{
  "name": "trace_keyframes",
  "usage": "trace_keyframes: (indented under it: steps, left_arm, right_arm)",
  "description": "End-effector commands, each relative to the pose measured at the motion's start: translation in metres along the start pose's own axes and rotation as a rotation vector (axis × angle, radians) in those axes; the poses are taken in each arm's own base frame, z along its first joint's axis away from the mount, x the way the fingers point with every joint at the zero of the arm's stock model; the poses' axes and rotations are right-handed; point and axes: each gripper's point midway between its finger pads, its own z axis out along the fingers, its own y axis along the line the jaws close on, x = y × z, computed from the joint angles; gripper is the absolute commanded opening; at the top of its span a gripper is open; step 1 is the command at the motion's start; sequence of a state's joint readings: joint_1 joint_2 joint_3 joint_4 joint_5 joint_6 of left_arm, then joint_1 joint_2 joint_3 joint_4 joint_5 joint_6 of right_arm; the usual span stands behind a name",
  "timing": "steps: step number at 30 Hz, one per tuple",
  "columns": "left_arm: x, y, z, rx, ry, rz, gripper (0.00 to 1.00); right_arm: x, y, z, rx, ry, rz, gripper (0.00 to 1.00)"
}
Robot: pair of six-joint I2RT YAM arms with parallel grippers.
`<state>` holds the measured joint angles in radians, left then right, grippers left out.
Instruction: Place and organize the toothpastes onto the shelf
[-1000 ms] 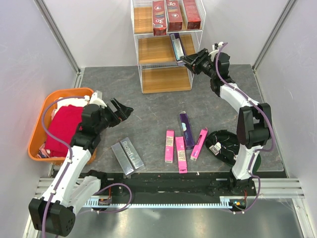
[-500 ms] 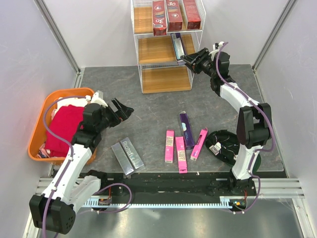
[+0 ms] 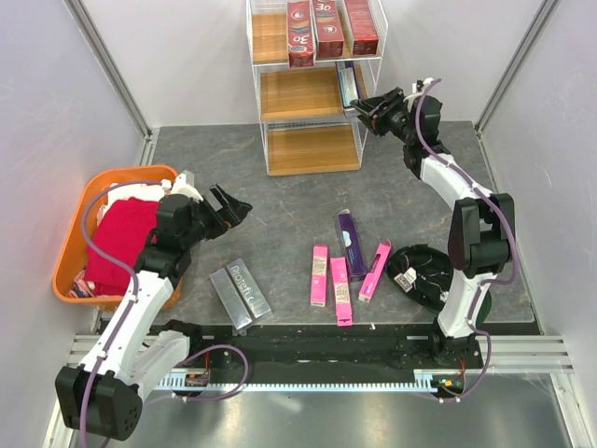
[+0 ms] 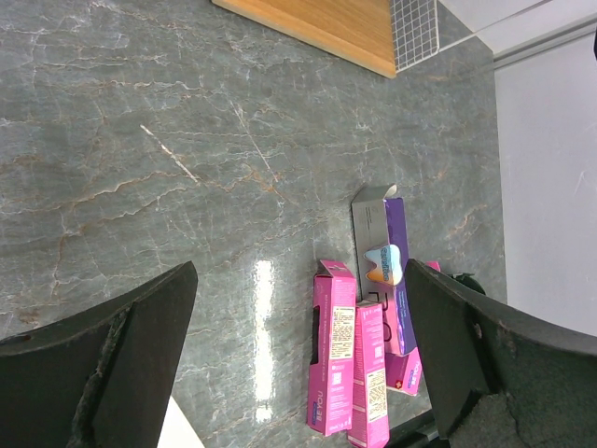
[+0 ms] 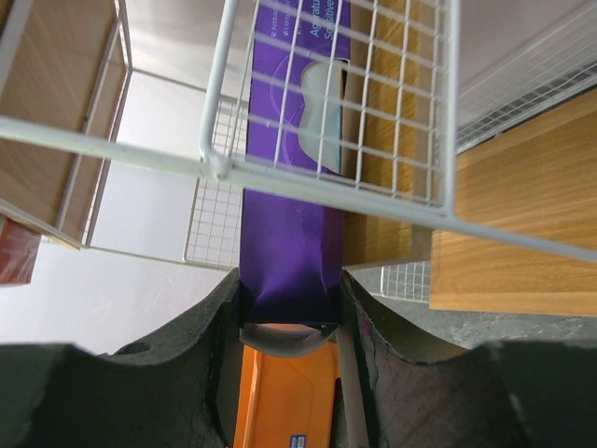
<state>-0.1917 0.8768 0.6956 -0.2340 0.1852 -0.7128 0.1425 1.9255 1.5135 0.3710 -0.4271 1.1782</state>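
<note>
Right fingers are clamped on the near end of a purple toothpaste box. Its far end runs in under the white wire of the shelf, at the right end of the middle tier. I judge this to be the placing step. My next move calls for settling the box on the wood, parting the fingers and backing out without catching the wire.

Left fingers are spread wide and hold nothing, hanging over the bench well in front of the shelf and to its left.

In front of the shelf, three pink boxes and a second purple box lie on the bench, with two silver-grey boxes further left.

The shelf's top tier carries three red boxes. Left of the shelf, an orange tub holds a red cloth.
</note>
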Motion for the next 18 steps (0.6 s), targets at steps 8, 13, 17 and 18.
trace_keyframes:
  steps: [8, 13, 17, 18]
  left_arm:
    - [-0.004, -0.004, 0.002, 0.025, -0.010, 0.033, 1.00]
    - [-0.003, -0.005, 0.001, 0.028, -0.006, 0.031, 1.00]
    - [-0.003, -0.006, 0.000, 0.033, -0.009, 0.032, 1.00]
    - [-0.003, -0.005, 0.000, 0.031, -0.007, 0.032, 1.00]
  right_arm:
    - [-0.028, -0.006, 0.002, 0.041, -0.077, 0.006, 0.31]
    - [-0.027, -0.014, 0.002, 0.063, -0.074, 0.008, 0.39]
    - [-0.024, -0.013, -0.001, 0.069, -0.065, 0.001, 0.68]
    - [-0.024, -0.014, -0.003, 0.072, -0.065, 0.001, 0.71]
